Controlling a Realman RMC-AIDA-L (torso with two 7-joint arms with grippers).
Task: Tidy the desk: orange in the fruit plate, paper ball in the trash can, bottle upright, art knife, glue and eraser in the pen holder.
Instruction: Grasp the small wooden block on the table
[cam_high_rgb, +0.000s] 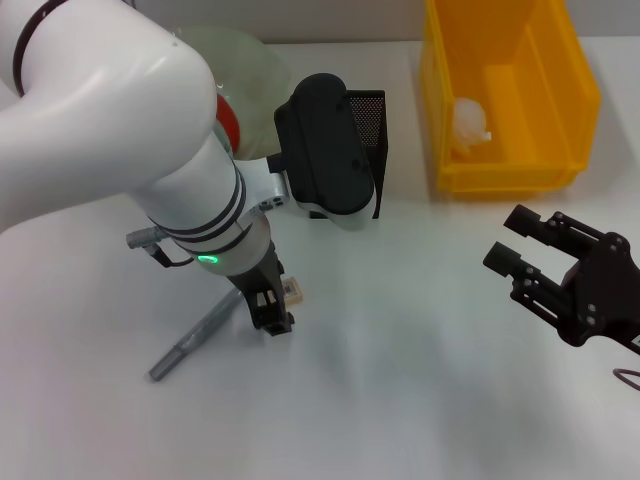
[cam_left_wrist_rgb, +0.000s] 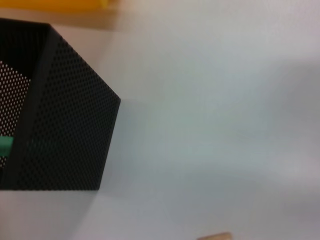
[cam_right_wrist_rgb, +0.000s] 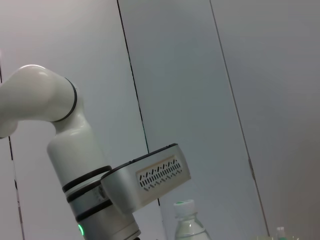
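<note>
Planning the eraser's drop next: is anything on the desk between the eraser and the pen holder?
Nothing visible on the bare table between eraser, at the left gripper, and pen holder; the left arm's own wrist housing overhangs the holder's front.

At the far right of the white table (cam_high_rgb: 420, 330), a yellow plastic bin (cam_high_rgb: 570, 165), with a crumpled white paper ball (cam_high_rgb: 470, 125) inside. Left of the bin, a black mesh pen holder (cam_high_rgb: 368, 125); farther left and behind, a clear round fruit plate (cam_high_rgb: 250, 55) holding a red-orange fruit (cam_high_rgb: 230, 122). In front of the pen holder, the left gripper (cam_high_rgb: 270, 312), touching down just beside a small tan eraser (cam_high_rgb: 293, 290). Left of those, a grey metal art knife (cam_high_rgb: 195, 340) lying slantwise. Right gripper (cam_high_rgb: 515, 242) in front of the bin.
</note>
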